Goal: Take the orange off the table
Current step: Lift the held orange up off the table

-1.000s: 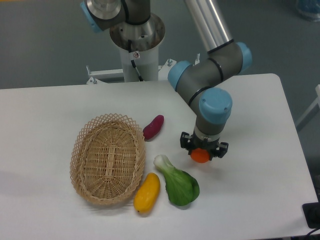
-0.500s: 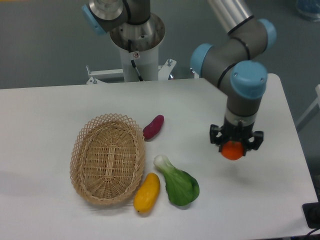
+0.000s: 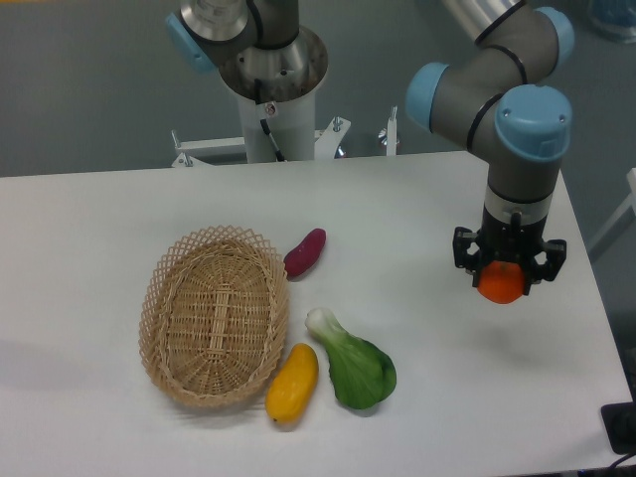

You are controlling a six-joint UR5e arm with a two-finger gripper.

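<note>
The orange (image 3: 501, 284) is a small round bright-orange fruit held between the black fingers of my gripper (image 3: 507, 280). The gripper points straight down and is shut on it. The orange hangs above the right part of the white table (image 3: 99, 219), clear of the surface, with a faint shadow below it. The top of the orange is hidden by the gripper body.
An oval wicker basket (image 3: 214, 315) lies at the left of centre. A purple sweet potato (image 3: 305, 251) lies beside its far rim. A yellow elongated fruit (image 3: 292, 383) and a green bok choy (image 3: 353, 361) lie near the front. The table's right edge is close to the gripper.
The arm has carried the orange to the right, from beside the bok choy toward the table's right side, and a little higher. The other objects have not moved.
</note>
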